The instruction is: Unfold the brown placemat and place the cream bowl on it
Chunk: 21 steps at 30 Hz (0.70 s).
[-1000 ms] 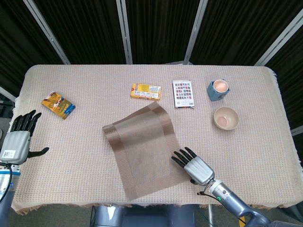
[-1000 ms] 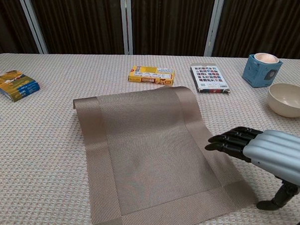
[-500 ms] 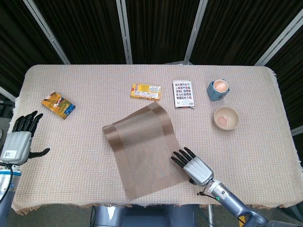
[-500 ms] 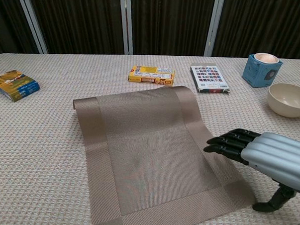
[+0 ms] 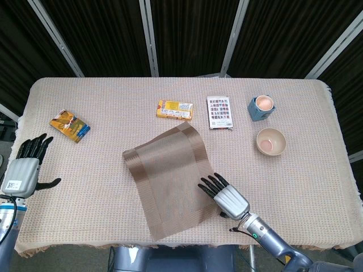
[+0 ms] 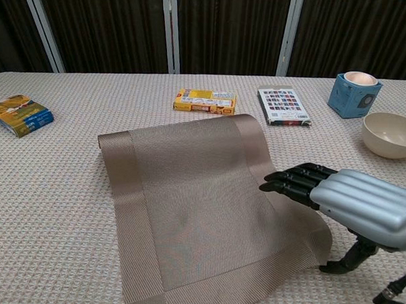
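Silver-backed right robot hand (image 6: 352, 209) hovers over the near right corner of the brown placemat (image 5: 170, 181), fingers (image 6: 289, 183) extended and apart, holding nothing. The placemat lies spread at bench (image 5: 306, 170) centre, its far edge slightly curled. Left robot hand (image 5: 22, 170) sits at the left bench edge, fingers apart, empty. The cream bowl (image 5: 270, 141) stands far right, beside a blue box (image 5: 261, 107).

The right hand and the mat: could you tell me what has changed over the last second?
The right hand slid left, further over the brown placemat, whose near right corner has pulled in. It holds nothing. The left hand, cream bowl and the rest stayed put.
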### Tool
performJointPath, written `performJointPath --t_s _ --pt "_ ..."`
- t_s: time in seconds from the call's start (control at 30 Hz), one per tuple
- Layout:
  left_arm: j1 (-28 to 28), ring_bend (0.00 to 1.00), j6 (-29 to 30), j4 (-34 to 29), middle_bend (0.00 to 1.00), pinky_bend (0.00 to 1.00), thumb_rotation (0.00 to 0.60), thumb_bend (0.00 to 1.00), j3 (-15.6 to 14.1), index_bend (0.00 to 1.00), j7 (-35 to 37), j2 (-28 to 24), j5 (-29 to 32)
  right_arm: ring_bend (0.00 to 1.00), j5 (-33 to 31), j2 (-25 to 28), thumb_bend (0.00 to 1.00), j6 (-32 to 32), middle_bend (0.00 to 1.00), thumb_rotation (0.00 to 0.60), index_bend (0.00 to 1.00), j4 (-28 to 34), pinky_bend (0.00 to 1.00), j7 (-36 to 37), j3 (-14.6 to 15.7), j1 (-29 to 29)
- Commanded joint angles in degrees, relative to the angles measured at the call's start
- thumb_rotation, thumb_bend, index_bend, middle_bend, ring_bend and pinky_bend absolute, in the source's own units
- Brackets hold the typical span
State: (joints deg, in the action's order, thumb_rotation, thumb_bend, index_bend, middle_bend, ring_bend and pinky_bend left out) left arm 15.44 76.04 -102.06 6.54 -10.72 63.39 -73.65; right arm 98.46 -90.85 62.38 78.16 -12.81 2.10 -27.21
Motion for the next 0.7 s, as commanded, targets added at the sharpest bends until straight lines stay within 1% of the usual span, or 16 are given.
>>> performJointPath --t_s 0.03,0.1,0.13,0.2,0.23,0.27,0.3,0.33,0.37,0.4,0.47,0.57,0.7 --pt "0.01 0.0 -0.16 0.06 0.0 0.0 0.6 0.0 -0.01 0.0 0.08 0.0 0.13 0.0 0.4 -0.83 0.1 0.8 0.0 0.6 0.04 -0.96 0.0 1.14 0.06 -0.06" --pt "0.03 0.0 -0.25 0.15 0.0 0.0 0.6 0.0 0.01 0.0 0.17 -0.03 0.2 0.0 0.97 -1.4 0.17 1.85 0.0 0.6 0.06 -1.79 0.0 2.56 0.08 -0.14" --pt "0.04 0.0 -0.27 0.17 0.0 0.0 0.6 0.0 0.02 0.0 0.19 -0.04 0.21 0.0 1.14 -1.52 0.22 2.12 0.0 0.6 0.08 -1.97 0.0 2.96 0.09 -0.17" --pt "0.06 0.0 -0.34 0.2 0.0 0.0 0.6 0.0 0.01 0.0 0.23 -0.03 0.21 0.0 1.7 -1.83 0.33 2.96 0.0 0.6 0.15 -2.47 0.0 4.15 0.17 -0.27" --pt "0.08 0.0 -0.41 0.2 0.0 0.0 0.6 0.0 -0.01 0.0 0.25 -0.01 0.19 0.0 2.09 -2.06 0.39 3.57 0.0 0.6 0.21 -2.84 0.0 4.9 0.23 -0.31" --pt "0.09 0.0 -0.44 0.2 0.0 0.0 0.6 0.0 -0.02 0.0 0.26 0.0 0.19 0.0 2.28 -2.19 0.44 3.85 0.0 0.6 0.32 -3.05 0.0 5.25 0.28 -0.33" --pt "0.11 0.0 -0.48 0.2 0.0 0.0 0.6 0.0 -0.05 0.0 0.24 0.02 0.14 0.0 2.69 -2.48 0.48 4.48 0.0 0.6 0.42 -3.49 0.0 5.99 0.39 -0.34" --pt "0.12 0.0 -0.49 0.2 0.0 0.0 0.6 0.0 -0.06 0.0 0.22 0.03 0.11 0.0 2.87 -2.64 0.51 4.83 0.0 0.6 0.56 -3.75 0.0 6.32 0.42 -0.33" --pt "0.12 0.0 -0.49 0.21 0.0 0.0 0.6 0.0 -0.08 0.0 0.2 0.04 0.09 0.0 3.17 -2.96 0.52 5.47 0.0 0.6 0.67 -4.31 0.0 6.77 0.51 -0.25" --pt "0.11 0.0 -0.49 0.2 0.0 0.0 0.6 0.0 -0.09 0.0 0.18 0.05 0.08 0.0 3.35 -3.08 0.53 5.73 0.0 0.6 0.72 -4.59 0.0 6.95 0.62 -0.21" --pt "0.09 0.0 -0.46 0.19 0.0 0.0 0.6 0.0 -0.11 0.0 0.14 0.06 0.06 0.0 3.94 -3.29 0.56 6.45 0.0 0.6 0.77 -5.28 0.0 7.54 1.03 -0.12" --pt "0.06 0.0 -0.44 0.17 0.0 0.0 0.6 0.0 -0.12 0.0 0.1 0.08 0.08 0.0 4.61 -3.07 0.57 7.33 0.0 0.6 0.79 -5.6 0.0 8.46 1.76 0.11" --pt "0.0 0.0 -0.38 0.07 0.0 0.0 0.6 0.0 -0.16 0.0 0.1 0.05 0.02 0.0 6.37 -1.48 0.57 9.9 0.0 0.6 0.79 -4.9 0.0 9.6 3.09 0.76"
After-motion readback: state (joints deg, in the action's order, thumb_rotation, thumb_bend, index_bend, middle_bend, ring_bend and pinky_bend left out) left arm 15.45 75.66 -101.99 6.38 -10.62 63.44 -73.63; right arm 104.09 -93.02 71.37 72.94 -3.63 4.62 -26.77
